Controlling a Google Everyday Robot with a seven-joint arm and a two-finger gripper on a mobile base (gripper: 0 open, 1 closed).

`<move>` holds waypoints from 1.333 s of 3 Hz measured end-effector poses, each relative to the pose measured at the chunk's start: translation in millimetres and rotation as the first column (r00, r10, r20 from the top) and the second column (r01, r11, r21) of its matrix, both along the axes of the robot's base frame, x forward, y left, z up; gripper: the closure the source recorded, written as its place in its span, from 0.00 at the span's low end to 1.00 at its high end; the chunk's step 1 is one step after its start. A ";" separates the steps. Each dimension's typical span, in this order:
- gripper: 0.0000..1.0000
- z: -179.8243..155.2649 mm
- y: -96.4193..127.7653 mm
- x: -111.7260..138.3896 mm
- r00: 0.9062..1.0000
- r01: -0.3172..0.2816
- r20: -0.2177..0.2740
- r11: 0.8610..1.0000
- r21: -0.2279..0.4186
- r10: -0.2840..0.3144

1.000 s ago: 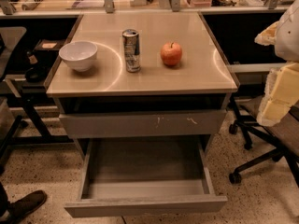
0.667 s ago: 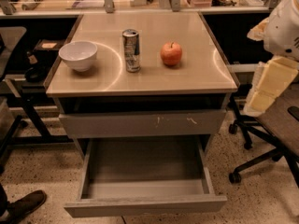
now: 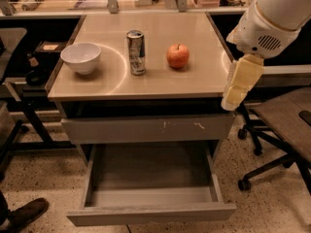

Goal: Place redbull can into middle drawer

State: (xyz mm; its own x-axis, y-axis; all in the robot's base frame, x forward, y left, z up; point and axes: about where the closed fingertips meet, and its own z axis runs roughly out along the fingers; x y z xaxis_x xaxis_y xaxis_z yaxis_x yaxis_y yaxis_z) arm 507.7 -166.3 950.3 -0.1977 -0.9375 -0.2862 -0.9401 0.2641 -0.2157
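The redbull can [image 3: 136, 52], slim and silver-and-dark, stands upright on the tan tabletop [image 3: 146, 81] between a white bowl and a red apple. The middle drawer [image 3: 150, 171] is pulled out below, grey inside, with nothing in it. My gripper [image 3: 241, 84] hangs cream-coloured from the white arm [image 3: 272, 18] at the table's right edge. It is just beyond the front right corner, well to the right of the can, touching nothing.
A white bowl [image 3: 81, 57] sits left of the can and a red apple [image 3: 178, 56] right of it. The scratched grey drawer front [image 3: 146, 129] above the open drawer is closed. An office chair [image 3: 286, 125] stands at right; a shoe [image 3: 26, 212] is at bottom left.
My arm and gripper have moved left, from beside the chair to the table's right edge. The can, apple, bowl and drawer have not moved.
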 end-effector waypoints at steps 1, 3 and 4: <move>0.00 0.0 0.0 0.0 1.000 0.000 0.000 1.000 0.000 0.000; 0.00 -17.0 19.6 45.4 0.999 0.043 -0.022 0.990 0.138 -0.041; 0.00 -22.8 33.3 74.5 0.999 0.037 -0.025 0.978 0.204 -0.033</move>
State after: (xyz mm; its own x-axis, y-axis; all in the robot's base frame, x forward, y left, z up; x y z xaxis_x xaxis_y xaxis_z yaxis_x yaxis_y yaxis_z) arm 582.2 -133.0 927.5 -0.2373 -0.8523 -0.4661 -0.9333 0.3332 -0.1341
